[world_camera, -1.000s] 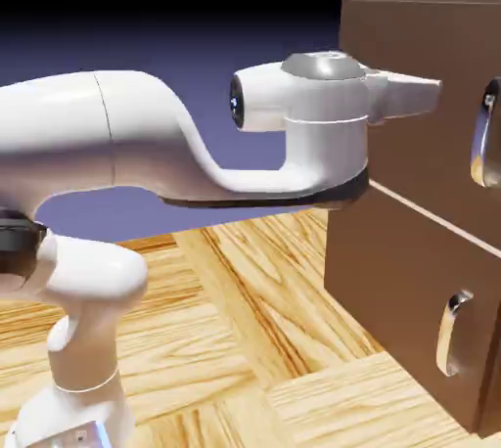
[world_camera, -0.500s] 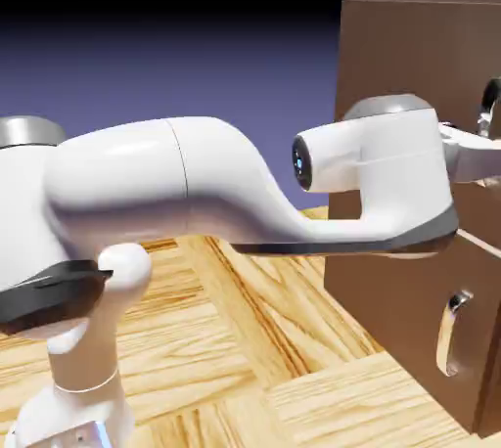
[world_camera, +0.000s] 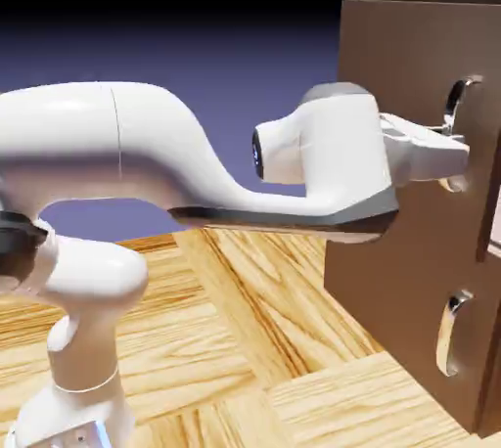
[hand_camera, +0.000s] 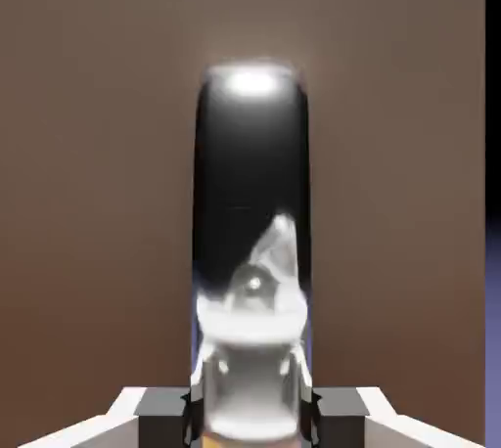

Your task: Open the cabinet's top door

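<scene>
The dark brown cabinet stands at the exterior view's right. Its top door carries a curved silver handle. My gripper is at that handle's middle, shut on it. In the hand view the handle rises as a shiny dark loop from between my grey fingertips, with my gripper clamped on its middle against the brown door. The door's lower edge seems to stand a little out from the panel below.
Below the top door is the lower panel with its own silver handle. The white arm stretches from the lower left across the wooden table. A strip of blue backdrop shows past the door's edge.
The jaws have closed on the top door's handle. The hand has drawn back to the left, and the handle has shifted left with it in the exterior view.
</scene>
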`<control>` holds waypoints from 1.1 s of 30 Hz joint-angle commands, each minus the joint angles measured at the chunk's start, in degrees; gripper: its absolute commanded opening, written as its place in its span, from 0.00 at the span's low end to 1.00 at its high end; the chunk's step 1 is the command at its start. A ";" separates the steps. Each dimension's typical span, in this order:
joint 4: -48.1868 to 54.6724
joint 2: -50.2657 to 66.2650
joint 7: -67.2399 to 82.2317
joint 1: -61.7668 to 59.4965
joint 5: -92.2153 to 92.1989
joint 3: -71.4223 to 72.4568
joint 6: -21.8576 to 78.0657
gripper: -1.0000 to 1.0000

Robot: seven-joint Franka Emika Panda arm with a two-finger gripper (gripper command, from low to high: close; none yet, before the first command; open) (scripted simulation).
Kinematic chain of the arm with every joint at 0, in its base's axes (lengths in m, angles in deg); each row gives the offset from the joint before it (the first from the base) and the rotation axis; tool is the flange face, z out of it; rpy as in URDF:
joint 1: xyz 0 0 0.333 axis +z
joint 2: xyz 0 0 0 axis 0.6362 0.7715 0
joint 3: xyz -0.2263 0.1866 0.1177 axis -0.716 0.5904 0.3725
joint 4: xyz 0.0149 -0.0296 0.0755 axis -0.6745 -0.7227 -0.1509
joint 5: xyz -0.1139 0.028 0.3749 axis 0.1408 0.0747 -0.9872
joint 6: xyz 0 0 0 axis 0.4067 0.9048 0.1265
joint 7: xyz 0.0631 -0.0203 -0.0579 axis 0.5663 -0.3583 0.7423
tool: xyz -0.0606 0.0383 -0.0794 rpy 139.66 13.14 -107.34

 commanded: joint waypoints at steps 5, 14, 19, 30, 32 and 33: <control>-6.81 0.04 -0.27 -10.38 -4.07 7.74 3.00 0.00; -17.48 -2.04 -0.29 -29.06 -12.97 22.95 6.21 0.00; -22.46 -4.36 -0.29 -39.44 -18.75 31.93 6.43 0.00; -31.75 -13.83 3.18 -62.12 -36.45 51.51 2.04 0.00; -33.51 -16.52 5.61 -66.04 -41.44 54.66 0.60 0.00; -34.30 -17.83 6.87 -68.02 -43.93 56.14 -0.32 0.00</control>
